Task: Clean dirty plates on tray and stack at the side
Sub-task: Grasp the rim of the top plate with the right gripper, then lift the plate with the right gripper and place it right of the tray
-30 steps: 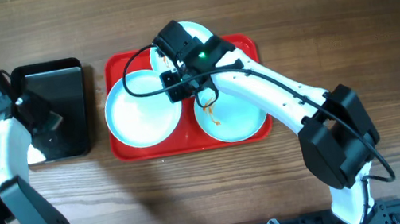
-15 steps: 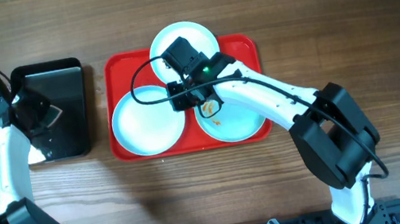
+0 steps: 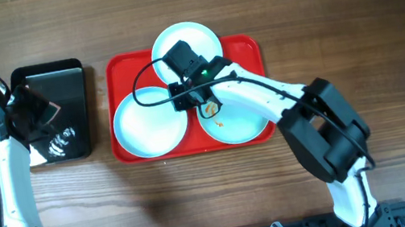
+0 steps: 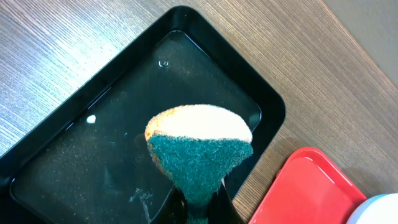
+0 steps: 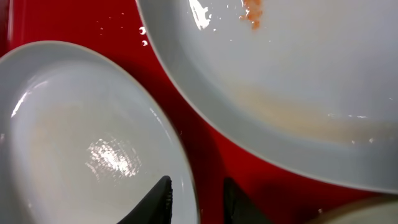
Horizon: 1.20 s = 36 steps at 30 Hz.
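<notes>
Right claw (image 3: 185, 93) positioned over red tray (image 3: 251, 47). One plate (image 3: 194, 35) beyond it, second plate (image 3: 143, 127) left, smeared plate (image 3: 241, 124) right.

No readable text, labels, brands, numbers or signs in any view; nothing printed on the plates (image 3: 147, 123), red tray (image 3: 249, 47), black tray (image 3: 65, 70), or tabletop (image 3: 333, 11)

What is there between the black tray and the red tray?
Only a narrow strip of bare wooden table separates the black tray from the red tray; the overhead view shows it.
</notes>
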Tool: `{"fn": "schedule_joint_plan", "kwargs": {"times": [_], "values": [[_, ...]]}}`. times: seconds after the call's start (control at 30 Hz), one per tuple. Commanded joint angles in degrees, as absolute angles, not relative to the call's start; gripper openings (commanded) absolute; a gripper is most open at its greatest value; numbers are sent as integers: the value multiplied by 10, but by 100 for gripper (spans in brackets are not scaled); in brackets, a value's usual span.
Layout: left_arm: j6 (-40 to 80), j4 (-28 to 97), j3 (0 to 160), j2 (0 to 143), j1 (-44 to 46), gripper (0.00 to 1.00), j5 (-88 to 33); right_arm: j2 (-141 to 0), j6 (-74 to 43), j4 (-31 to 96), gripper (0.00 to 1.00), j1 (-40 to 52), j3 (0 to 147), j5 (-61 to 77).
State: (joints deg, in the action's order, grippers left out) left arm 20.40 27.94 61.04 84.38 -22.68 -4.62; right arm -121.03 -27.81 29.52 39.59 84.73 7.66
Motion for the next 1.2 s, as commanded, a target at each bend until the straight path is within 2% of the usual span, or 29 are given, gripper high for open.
{"fn": "schedule_joint_plan", "kwargs": {"times": [0.0, 0.07, 0.13, 0.33, 0.47, 0.63, 0.8, 0.93, 1.17], "values": [[197, 278, 619, 843, -231, 4, -55, -1230, -271, 288, 26, 402, 844, 90], [197, 278, 619, 843, -231, 4, -55, -1233, -270, 286, 24, 403, 844, 90], [197, 279, 619, 843, -231, 4, -55, -1236, -269, 287, 4, 405, 844, 84], [197, 279, 619, 844, -231, 4, -55, -1215, -246, 301, 4, 405, 864, 83], [197, 279, 619, 844, -231, 4, -55, -1128, -195, 310, 4, 407, 875, 36], [197, 279, 619, 844, -231, 4, -55, -1037, -131, 328, 4, 433, 875, -133], [197, 279, 619, 844, -231, 4, -55, -1032, -49, 328, 4, 486, 875, -332], [197, 279, 619, 844, -231, 4, -55, -1032, 64, 290, 4, 546, 875, -522], [197, 279, 618, 844, -231, 4, -55, -1032, 227, 243, 4, 609, 875, -618]]}}
